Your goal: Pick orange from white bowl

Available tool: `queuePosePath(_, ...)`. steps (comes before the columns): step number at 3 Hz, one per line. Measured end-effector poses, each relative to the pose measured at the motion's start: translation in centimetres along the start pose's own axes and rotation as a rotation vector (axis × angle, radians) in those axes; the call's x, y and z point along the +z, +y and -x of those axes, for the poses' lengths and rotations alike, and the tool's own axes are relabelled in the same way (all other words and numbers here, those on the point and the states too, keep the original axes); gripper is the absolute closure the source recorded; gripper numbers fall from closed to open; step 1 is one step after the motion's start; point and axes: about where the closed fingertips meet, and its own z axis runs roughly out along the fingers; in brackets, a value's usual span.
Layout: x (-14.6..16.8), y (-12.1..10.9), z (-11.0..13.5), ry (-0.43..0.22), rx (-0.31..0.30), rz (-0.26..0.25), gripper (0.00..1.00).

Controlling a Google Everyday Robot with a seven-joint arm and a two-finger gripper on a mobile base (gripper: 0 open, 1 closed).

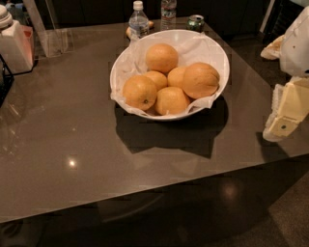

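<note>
The white bowl (215, 48), lined with crumpled white paper, stands on the brown table at centre back. Several oranges lie in it. The orange (200, 80), the largest and slightly oval, rests at the bowl's right side against the rim. Smaller, rounder oranges lie at the back (162, 58), front left (139, 91) and front (171, 100). My gripper (285, 113), cream-coloured, hangs at the right edge of the camera view, over the table's right side. It is to the right of the bowl, apart from it, and holds nothing.
Two water bottles (138, 21) (168, 10) and a can (195, 21) stand behind the bowl. A white container (14, 43) and a clear plastic holder (53, 38) are at the back left. The table's front edge (145, 190) runs below the bowl.
</note>
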Motion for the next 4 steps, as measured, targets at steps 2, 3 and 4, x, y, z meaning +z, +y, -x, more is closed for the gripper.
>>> queuePosePath(2,0.0,-1.2,1.6,-0.036,-0.03,0.003,0.0)
queuePosePath(3,0.4,-2.7,5.9,-0.097,-0.133,0.032,0.0)
queuePosePath(4,0.9,-4.6,10.5,-0.168,-0.214,0.074,0.0)
